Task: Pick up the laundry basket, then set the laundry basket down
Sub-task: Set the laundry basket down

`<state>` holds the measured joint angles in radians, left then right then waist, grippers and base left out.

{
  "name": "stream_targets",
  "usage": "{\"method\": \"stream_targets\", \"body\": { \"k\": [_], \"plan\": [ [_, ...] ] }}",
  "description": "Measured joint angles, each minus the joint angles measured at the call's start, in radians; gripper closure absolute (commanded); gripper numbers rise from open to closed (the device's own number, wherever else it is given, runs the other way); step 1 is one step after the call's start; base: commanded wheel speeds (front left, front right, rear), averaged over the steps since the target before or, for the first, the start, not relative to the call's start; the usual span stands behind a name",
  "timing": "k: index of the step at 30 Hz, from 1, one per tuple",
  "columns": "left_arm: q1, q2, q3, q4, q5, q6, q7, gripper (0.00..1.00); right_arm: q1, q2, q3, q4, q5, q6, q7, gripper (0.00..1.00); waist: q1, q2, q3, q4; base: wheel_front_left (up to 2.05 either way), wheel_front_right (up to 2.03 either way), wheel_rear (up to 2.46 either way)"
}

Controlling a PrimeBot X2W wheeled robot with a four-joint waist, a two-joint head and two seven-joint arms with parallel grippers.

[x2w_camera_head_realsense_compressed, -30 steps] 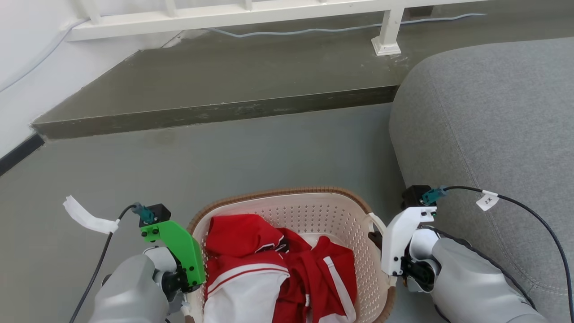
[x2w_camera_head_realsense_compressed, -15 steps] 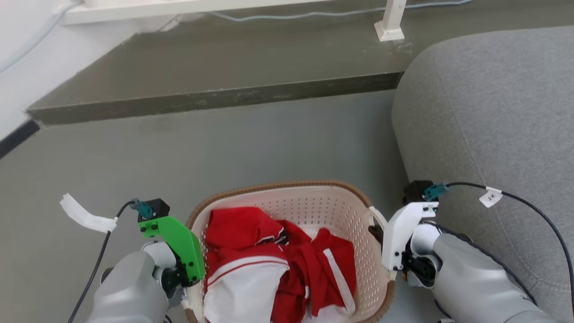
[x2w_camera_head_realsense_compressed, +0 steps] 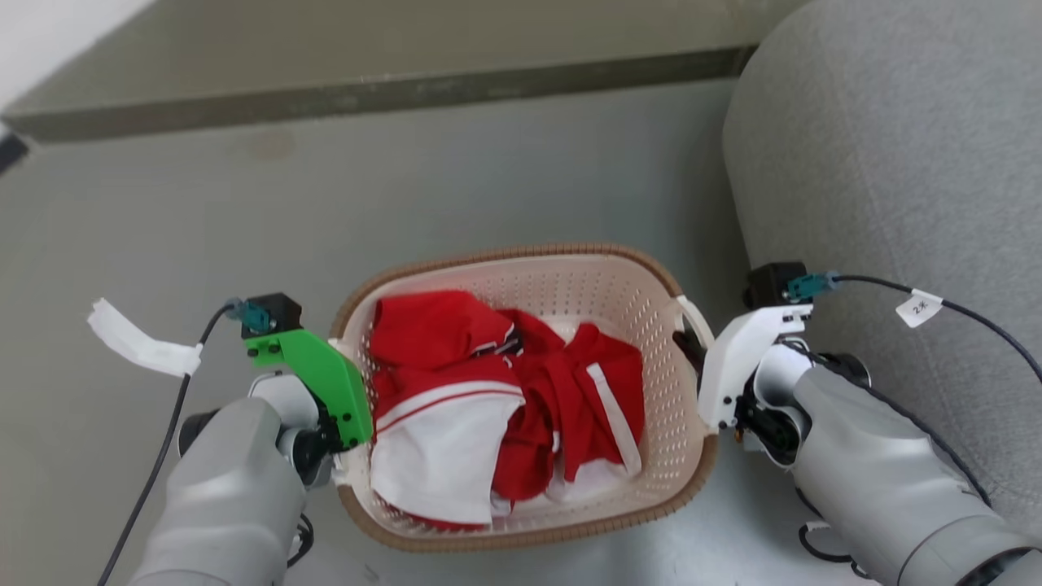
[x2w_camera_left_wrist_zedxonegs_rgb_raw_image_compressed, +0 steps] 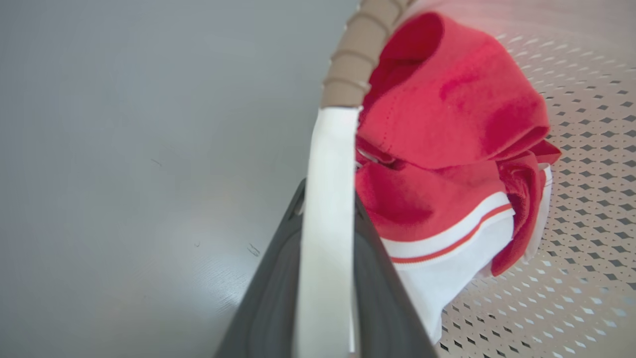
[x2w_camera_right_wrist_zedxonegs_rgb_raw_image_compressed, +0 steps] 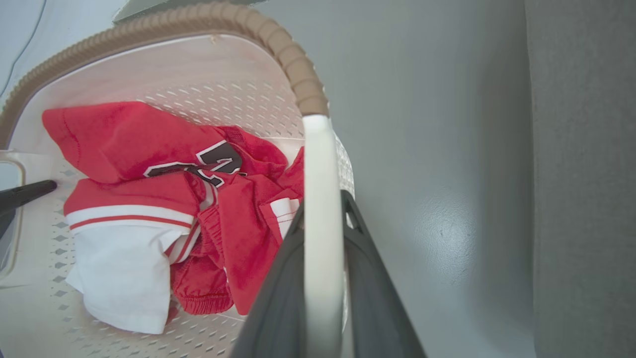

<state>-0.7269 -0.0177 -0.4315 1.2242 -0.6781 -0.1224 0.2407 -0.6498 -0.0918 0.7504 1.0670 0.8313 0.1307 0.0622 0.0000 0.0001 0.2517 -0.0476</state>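
Observation:
The laundry basket (x2w_camera_head_realsense_compressed: 521,254), cream perforated plastic with a brown woven rim, sits low between my arms over the grey floor. It holds red and white clothes (x2w_camera_head_realsense_compressed: 505,391). My left gripper (x2w_camera_head_realsense_compressed: 342,465) is under its green mount at the basket's left side. The left wrist view shows the left gripper (x2w_camera_left_wrist_zedxonegs_rgb_raw_image_compressed: 328,199) shut on the white side handle (x2w_camera_left_wrist_zedxonegs_rgb_raw_image_compressed: 330,149). At the basket's right side is my right gripper (x2w_camera_head_realsense_compressed: 692,352). It is shut on the other white handle (x2w_camera_right_wrist_zedxonegs_rgb_raw_image_compressed: 320,164). Whether the basket touches the floor I cannot tell.
A large grey upholstered seat (x2w_camera_head_realsense_compressed: 895,163) rises close on the right, next to my right forearm. A raised dark step (x2w_camera_head_realsense_compressed: 366,89) runs across the far side. Black cables trail from both wrists, and a white tape tag (x2w_camera_head_realsense_compressed: 134,346) hangs at the left.
The head camera has tilted down, so the step slid up and the railing went out of the picture and the whole basket now shows. Both grippers stay shut on the handles.

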Motion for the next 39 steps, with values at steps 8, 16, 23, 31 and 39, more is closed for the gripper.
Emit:
{"method": "stream_targets", "body": {
  "k": [8,16,23,31,39],
  "plan": [
    [-0.035,0.000,-0.011,-0.009,0.019,0.017,-0.050,1.00,-0.041,-0.005,0.007,-0.007,-0.024,0.000,-0.056,1.00,0.0000,0.0000,0.107,-0.001,0.00,0.00,0.00],
    [-0.090,0.003,-0.012,-0.019,0.028,0.044,-0.090,1.00,-0.101,-0.015,0.021,-0.025,-0.045,0.000,-0.126,1.00,0.0000,0.0000,0.220,-0.001,0.00,0.00,0.00],
    [-0.153,0.007,-0.012,-0.039,0.035,0.057,-0.130,1.00,-0.160,-0.029,0.028,-0.037,-0.060,0.000,-0.182,1.00,0.0001,0.0000,0.320,-0.001,0.00,0.00,0.00],
    [-0.221,0.012,-0.013,-0.055,0.053,0.073,-0.164,1.00,-0.232,-0.043,0.032,-0.041,-0.085,0.000,-0.223,1.00,0.0001,0.0000,0.435,0.002,0.00,0.00,0.00],
    [-0.291,0.016,-0.012,-0.068,0.068,0.090,-0.214,1.00,-0.320,-0.056,0.034,-0.039,-0.101,0.000,-0.263,1.00,0.0002,0.0000,0.549,0.007,0.00,0.00,0.00]
  ]
}}
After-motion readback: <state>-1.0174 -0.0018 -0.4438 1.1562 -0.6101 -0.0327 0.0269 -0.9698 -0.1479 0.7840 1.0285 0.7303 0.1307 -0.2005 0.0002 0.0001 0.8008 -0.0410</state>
